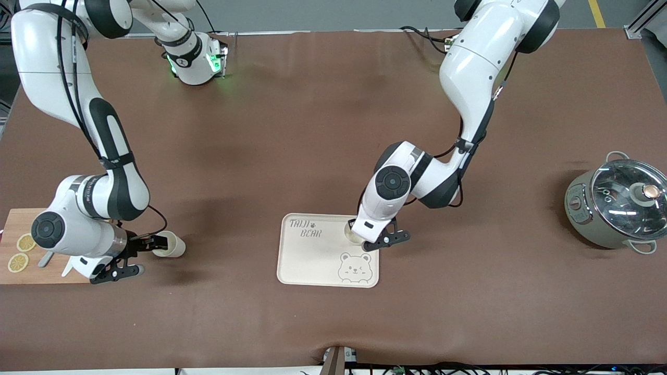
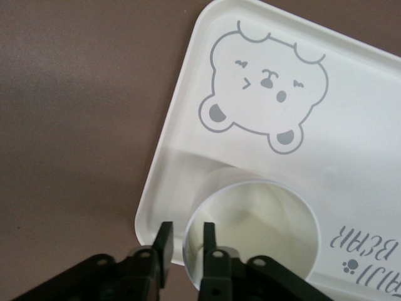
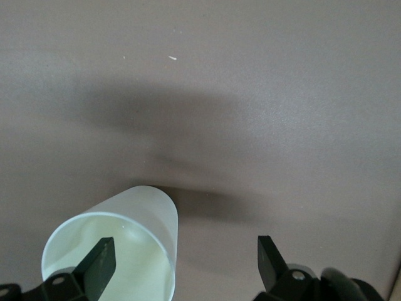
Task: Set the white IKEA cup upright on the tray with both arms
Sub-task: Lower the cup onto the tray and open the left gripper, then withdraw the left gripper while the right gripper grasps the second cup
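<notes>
The cream bear-face tray [image 1: 312, 260] lies in the middle of the table. A white cup [image 1: 351, 237] stands upright on the tray's corner toward the left arm, mostly hidden under the left hand. In the left wrist view the cup [image 2: 263, 219] shows its open mouth on the tray [image 2: 351, 157]. My left gripper [image 1: 359, 235] [image 2: 187, 244] straddles the rim, one finger inside and one outside, with a small gap. A second white cup [image 1: 171, 245] [image 3: 144, 219] lies on its side beside the cutting board. My right gripper [image 1: 155, 245] [image 3: 185, 263] is wide open, one finger at its mouth.
A wooden cutting board [image 1: 21, 271] with lemon slices [image 1: 25, 242] lies at the right arm's end, partly under the right hand. A grey pot with a glass lid [image 1: 617, 205] stands at the left arm's end. Brown table cloth lies all around.
</notes>
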`<action>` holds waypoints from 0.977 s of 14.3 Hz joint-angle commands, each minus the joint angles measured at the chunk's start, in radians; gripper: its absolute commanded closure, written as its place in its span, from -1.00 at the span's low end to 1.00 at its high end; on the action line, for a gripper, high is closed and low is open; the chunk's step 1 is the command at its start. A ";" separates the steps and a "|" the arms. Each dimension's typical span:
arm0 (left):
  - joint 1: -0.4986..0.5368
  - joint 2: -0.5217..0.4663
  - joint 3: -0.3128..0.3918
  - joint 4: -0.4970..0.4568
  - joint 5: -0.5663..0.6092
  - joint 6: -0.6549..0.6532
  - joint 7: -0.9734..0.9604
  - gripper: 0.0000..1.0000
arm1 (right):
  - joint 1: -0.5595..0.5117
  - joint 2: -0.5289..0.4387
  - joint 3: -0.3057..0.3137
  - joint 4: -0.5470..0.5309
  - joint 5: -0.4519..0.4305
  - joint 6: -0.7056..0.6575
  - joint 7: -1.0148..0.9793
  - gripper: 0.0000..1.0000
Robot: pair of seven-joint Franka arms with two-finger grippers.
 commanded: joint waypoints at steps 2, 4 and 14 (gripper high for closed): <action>-0.020 0.003 0.013 0.022 0.032 -0.007 -0.016 -1.00 | -0.011 -0.002 0.009 -0.015 0.002 0.017 -0.019 -1.00; -0.014 -0.006 0.014 0.026 0.032 -0.059 -0.010 -1.00 | -0.009 -0.001 0.009 -0.021 0.002 0.030 -0.019 -1.00; 0.093 -0.136 0.013 0.094 0.011 -0.449 0.204 -1.00 | 0.002 0.030 0.010 -0.028 0.017 0.057 -0.019 -1.00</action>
